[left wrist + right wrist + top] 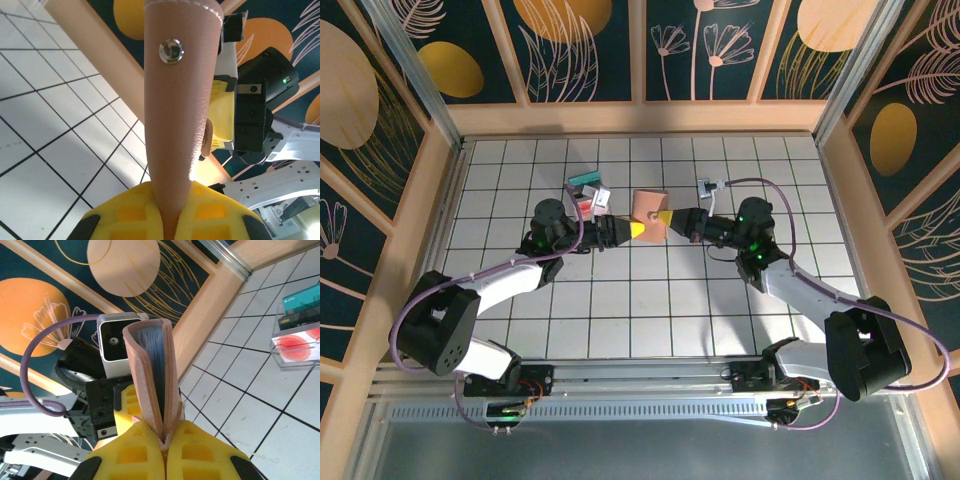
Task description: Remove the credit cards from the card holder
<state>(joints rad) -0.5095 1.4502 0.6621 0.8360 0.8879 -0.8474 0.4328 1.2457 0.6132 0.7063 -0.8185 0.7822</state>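
Note:
The tan-pink card holder [650, 205] hangs above the middle of the table, pinched from both sides. My left gripper [637, 229] is shut on the edge of its body, whose metal stud faces the left wrist camera. My right gripper [666, 216] is shut on the holder's folded edge [150, 380]; its greyish-blue inside gapes slightly between the two covers. Whether a card sits inside is hidden. Small boxes, teal, dark and red-and-white, lie together on the table behind the left arm, and they appear again at the far right of the right wrist view [299, 325].
Wooden walls [640, 118] close off the white tiled table [650, 300] at the back and both sides. A small grey-white piece [708, 187] lies near the right arm's purple cable. Open tiles lie in front of both grippers.

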